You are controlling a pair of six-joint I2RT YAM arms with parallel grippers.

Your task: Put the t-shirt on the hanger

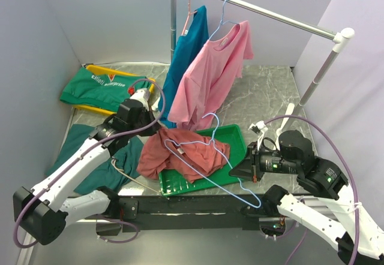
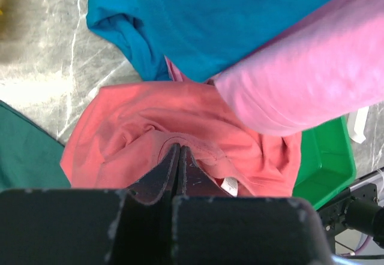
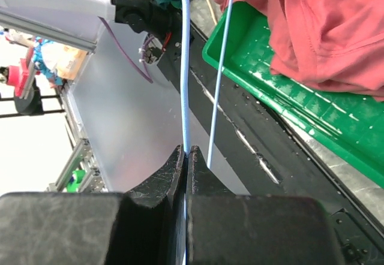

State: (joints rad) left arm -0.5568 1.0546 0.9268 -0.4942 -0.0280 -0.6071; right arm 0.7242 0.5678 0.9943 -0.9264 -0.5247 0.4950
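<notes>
The salmon-red t-shirt lies bunched, partly in the green tray. It also shows in the left wrist view and the right wrist view. The light blue wire hanger lies across it, hook up towards the back. My left gripper is shut at the shirt's collar, which peaks up there. My right gripper is shut on the hanger's wire near its lower right corner, past the tray's front edge.
A rail at the back holds a teal-blue shirt on a pink hanger and a pink shirt on another blue hanger. A green printed cloth in a yellow tray, dark teal cloth and a bare wire hanger lie left.
</notes>
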